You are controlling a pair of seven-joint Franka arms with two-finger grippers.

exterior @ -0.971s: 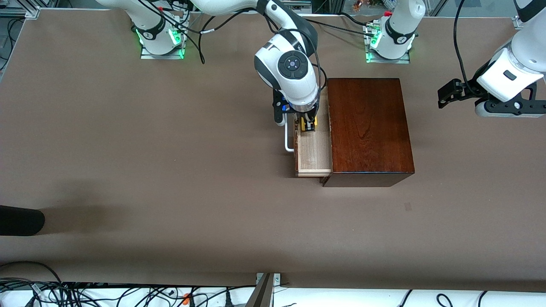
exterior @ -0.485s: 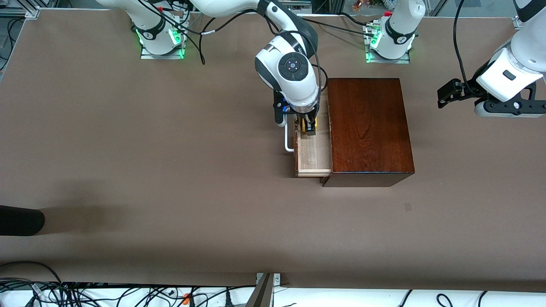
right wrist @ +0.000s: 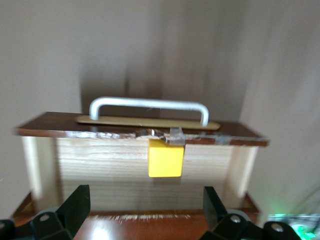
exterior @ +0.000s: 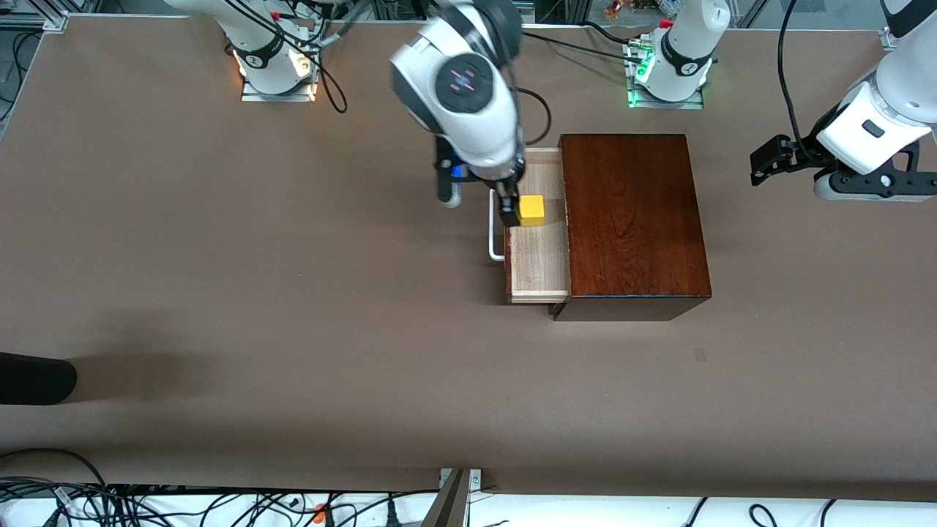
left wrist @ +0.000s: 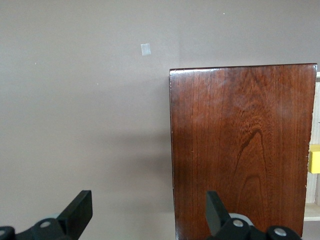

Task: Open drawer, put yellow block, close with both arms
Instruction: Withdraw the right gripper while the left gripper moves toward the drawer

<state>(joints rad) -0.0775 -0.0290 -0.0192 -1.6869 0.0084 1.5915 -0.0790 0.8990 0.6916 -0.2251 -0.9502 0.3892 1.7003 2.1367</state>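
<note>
The yellow block (exterior: pixel 532 208) (right wrist: pixel 165 159) lies loose in the open drawer (exterior: pixel 538 263), close against the inside of its dark front and free of both grippers. The white handle (exterior: pixel 495 241) (right wrist: pixel 148 104) points toward the right arm's end. My right gripper (exterior: pixel 506 194) (right wrist: pixel 145 197) hangs open above the drawer's front edge, with nothing between its fingers. The mahogany box (exterior: pixel 633 219) (left wrist: pixel 240 150) holds the drawer. My left gripper (exterior: pixel 761 161) (left wrist: pixel 148 200) waits open in the air, off the box's end toward the left arm's end. The left wrist view shows a sliver of the block (left wrist: pixel 314 159).
A dark rounded object (exterior: pixel 29 377) pokes in at the table's edge on the right arm's end, near the front camera. A small pale mark (exterior: pixel 700 355) (left wrist: pixel 145 49) sits on the table nearer the front camera than the box. Cables lie along the nearest edge.
My right gripper has opened and let go of the yellow block, which now rests in the drawer. It has risen and shifted toward the right arm's end. The left arm has not moved.
</note>
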